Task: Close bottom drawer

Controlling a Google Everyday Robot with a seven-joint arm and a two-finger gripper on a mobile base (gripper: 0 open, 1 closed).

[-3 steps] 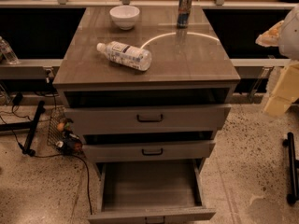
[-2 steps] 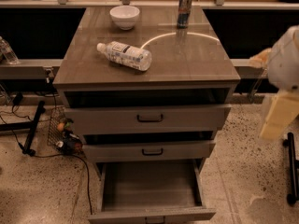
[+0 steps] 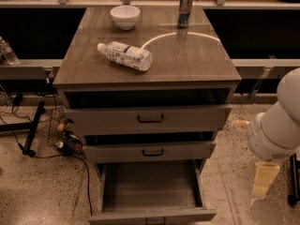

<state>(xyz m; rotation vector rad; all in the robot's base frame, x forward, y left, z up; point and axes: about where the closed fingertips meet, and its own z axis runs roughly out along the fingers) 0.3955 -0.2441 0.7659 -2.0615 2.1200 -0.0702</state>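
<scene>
The bottom drawer [image 3: 151, 215] is pulled far out of the grey-brown cabinet [image 3: 150, 74]. Its deep grey box [image 3: 150, 184] is empty, and its front lies at the lower edge of the view with the small black handle [image 3: 154, 221] partly cut off. My gripper [image 3: 263, 181] hangs low at the right, below my white arm [image 3: 276, 130]. It is to the right of the drawer, apart from it, and holds nothing that I can see.
The top drawer [image 3: 150, 118] and middle drawer [image 3: 150, 151] stand slightly out. On the cabinet top are a white bowl [image 3: 125, 17], a can [image 3: 185, 9] and a lying plastic bottle [image 3: 125, 55]. Cables and a black stand [image 3: 33, 128] lie on the floor at the left.
My arm has come down at the right, from beside the cabinet top to beside the lower drawers. The drawers have not moved.
</scene>
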